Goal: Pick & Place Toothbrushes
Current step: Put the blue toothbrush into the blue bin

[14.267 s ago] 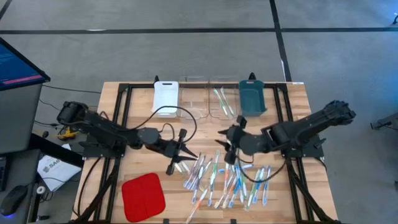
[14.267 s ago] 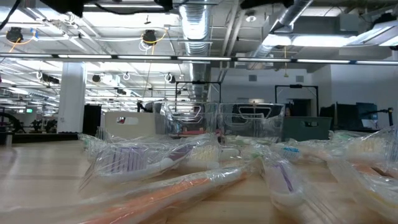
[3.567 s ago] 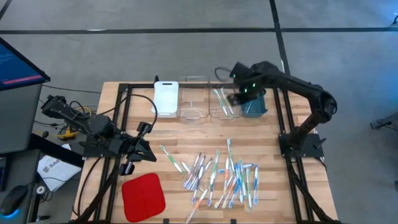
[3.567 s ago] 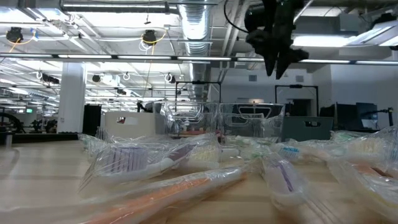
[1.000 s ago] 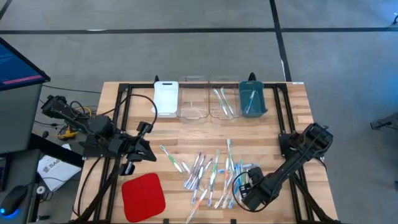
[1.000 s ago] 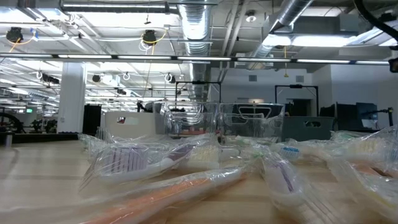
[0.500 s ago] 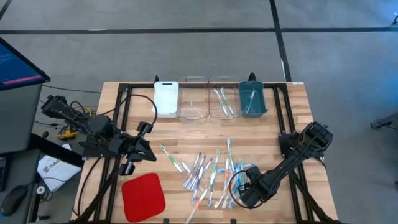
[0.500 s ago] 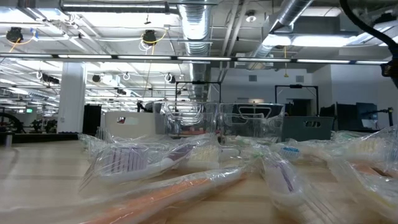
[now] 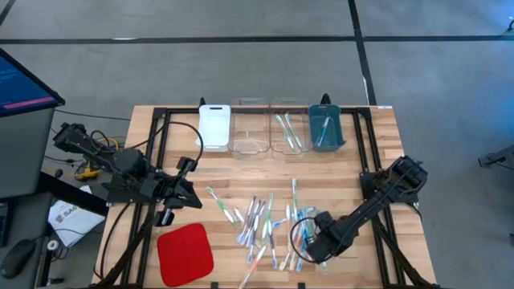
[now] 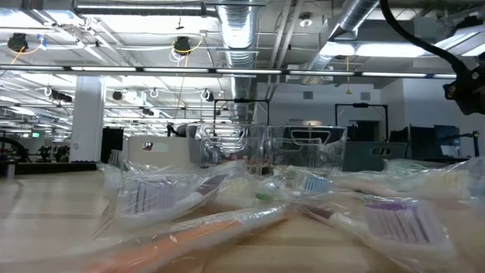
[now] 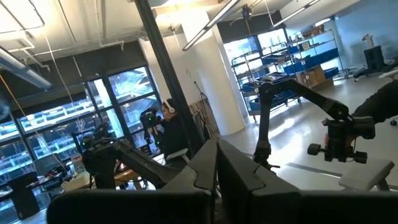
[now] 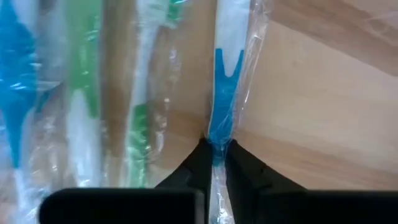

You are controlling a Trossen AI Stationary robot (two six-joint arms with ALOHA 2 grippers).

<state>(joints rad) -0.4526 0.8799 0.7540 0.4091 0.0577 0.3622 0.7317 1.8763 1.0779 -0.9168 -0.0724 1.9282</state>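
Note:
Several wrapped toothbrushes (image 9: 269, 227) lie in a loose pile on the near middle of the table and fill the foreground of the low view (image 10: 227, 216). My right gripper (image 9: 308, 242) is low over the pile's right edge, shut on a blue-accented toothbrush (image 12: 221, 93) in a clear wrapper. My left gripper (image 9: 195, 198) waits shut at the table's left side, pointing into the room (image 11: 217, 169). At the far edge, two toothbrushes lie in a clear tray (image 9: 287, 132) and a blue one in the teal tray (image 9: 325, 128). My right gripper pinches the blue-accented toothbrush at the blue waist of its handle (image 12: 217, 138), through the clear wrapper, between its two fingertips (image 12: 200, 163). The fingers come from above, pointing down, and run along the handle. The toothbrush lies flat beside green ones; whether it is off the wood I cannot tell.
A red square pad (image 9: 185, 253) lies near the left front corner. A white tray (image 9: 214, 127) and another clear tray (image 9: 249, 128) stand in the far row. Black frame rails (image 9: 157, 160) run along both table sides. Bare wood lies between pile and trays.
My right gripper has moved down from over the middle of the table toward its near side, into the right edge of the pile. The wrapped toothbrushes there have slid and bunched leftward; in the low view the near ones have shifted and turned.

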